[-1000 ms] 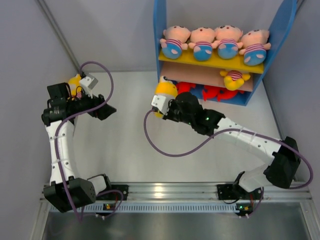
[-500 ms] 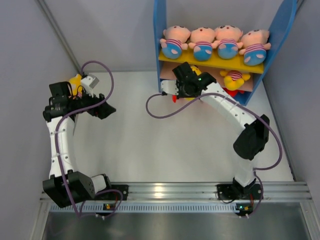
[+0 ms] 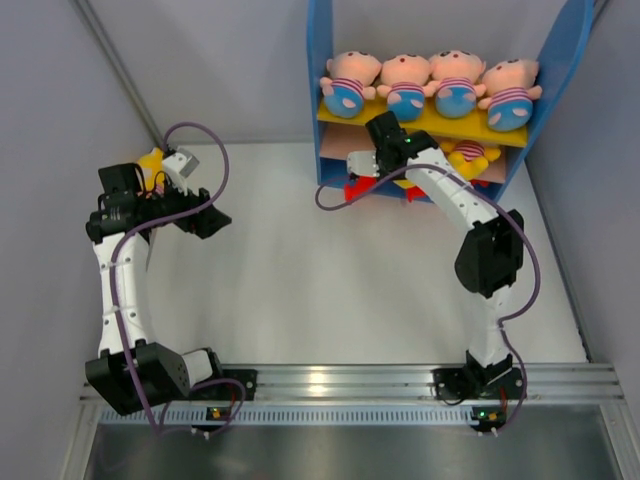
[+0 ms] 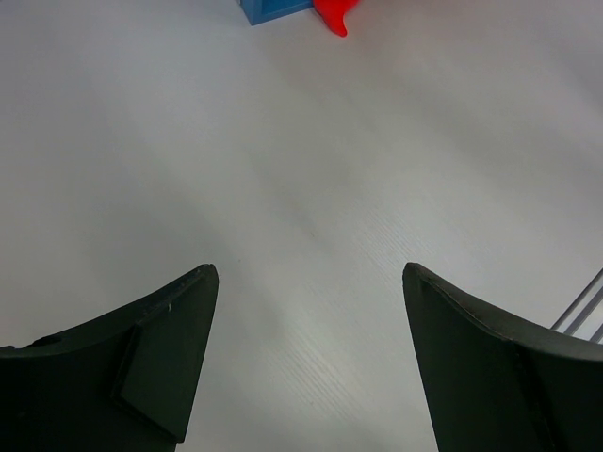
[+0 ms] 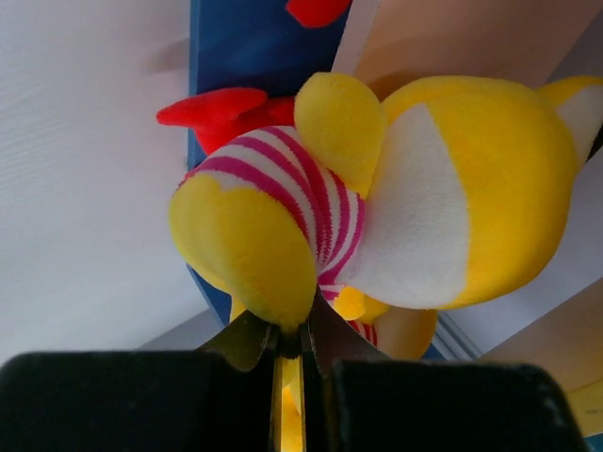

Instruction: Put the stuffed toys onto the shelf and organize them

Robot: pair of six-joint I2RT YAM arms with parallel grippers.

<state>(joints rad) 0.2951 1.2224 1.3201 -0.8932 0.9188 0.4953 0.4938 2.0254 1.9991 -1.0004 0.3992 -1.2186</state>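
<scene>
The shelf (image 3: pixel 322 90) stands at the back, with tall blue sides. Four peach-faced boy dolls (image 3: pixel 405 85) sit in a row on its yellow upper board. A yellow figure in a red-striped shirt (image 3: pixel 470 155) lies on the pinkish middle board, with red sharks (image 3: pixel 432 188) below. My right gripper (image 3: pixel 392 158) reaches into the middle level. In the right wrist view it (image 5: pixel 287 334) is shut on the foot of a yellow striped figure (image 5: pixel 415 198), with a second yellow figure (image 5: pixel 382 325) behind. My left gripper (image 3: pixel 212 222) (image 4: pixel 311 273) is open and empty over the table.
Another yellow toy (image 3: pixel 150 160) lies at the far left behind my left arm. A red shark's fin (image 5: pixel 217 105) juts past the shelf's blue base (image 5: pixel 240 47). Grey walls close in on the left and right. A metal rail (image 3: pixel 330 382) runs along the near edge.
My right arm has swung from over the table in front of the shelf into its middle level, carrying the yellow figure. The left arm has barely moved.
</scene>
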